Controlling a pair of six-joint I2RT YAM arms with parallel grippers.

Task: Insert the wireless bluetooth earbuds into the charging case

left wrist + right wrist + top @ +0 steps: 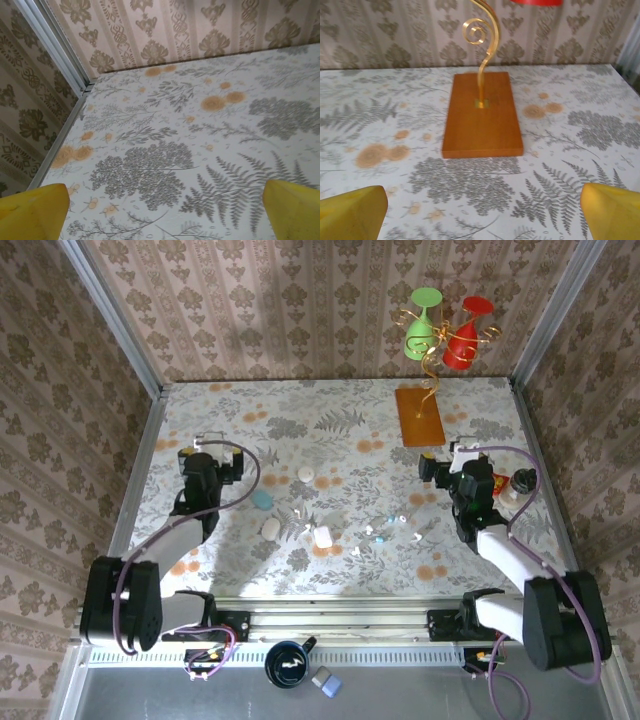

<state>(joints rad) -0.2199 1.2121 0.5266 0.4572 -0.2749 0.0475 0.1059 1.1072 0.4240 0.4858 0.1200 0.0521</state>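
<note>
While nothing was picked up yet, the flowery bench had plenty on it. Back right stood a wooden stand with a gold curl. The left tool and right tool both hovered empty with fingers spread wide, out toward the sides. Mid-bench lay a few white cases plus a bluish case, with the earbuds scattered loose just right of them. My worry: those buds are tiny, so fingers closing off-centre could flick one away. I also couldn't tell if any case was open.
</note>
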